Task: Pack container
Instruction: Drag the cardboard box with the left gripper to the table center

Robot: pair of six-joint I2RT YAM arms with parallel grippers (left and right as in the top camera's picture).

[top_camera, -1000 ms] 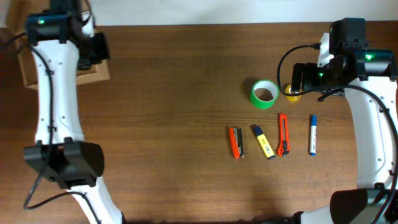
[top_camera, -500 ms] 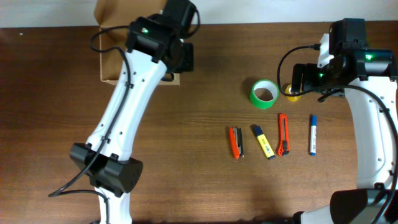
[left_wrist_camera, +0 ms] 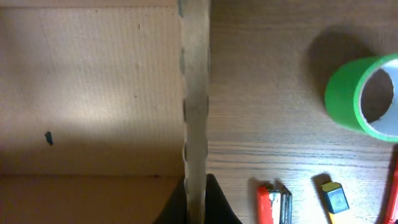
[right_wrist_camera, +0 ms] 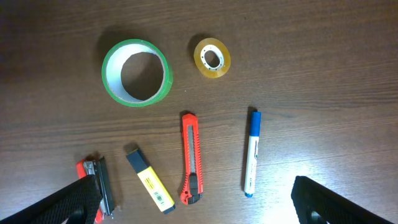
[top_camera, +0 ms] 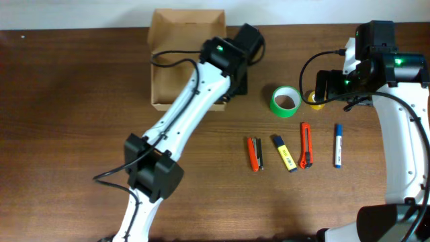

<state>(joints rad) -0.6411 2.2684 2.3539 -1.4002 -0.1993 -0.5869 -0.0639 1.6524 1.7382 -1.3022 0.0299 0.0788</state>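
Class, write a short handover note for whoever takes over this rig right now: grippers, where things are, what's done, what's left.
Left gripper: shut on the wall of the cardboard box nearest the green tape roll.
Right gripper: open, empty, above the loose items.
Box: open, nothing visible inside.
Loose on the table: green tape roll, small yellow tape roll, orange stapler, yellow highlighter, orange utility knife, blue marker.
Done: nothing packed. Left: all six into the box.

Robot lab bench: dark wood table (top_camera: 67,148) w/ white left arm (top_camera: 181,121) & right arm (top_camera: 403,148); green tape roll (top_camera: 285,101), centre-right.
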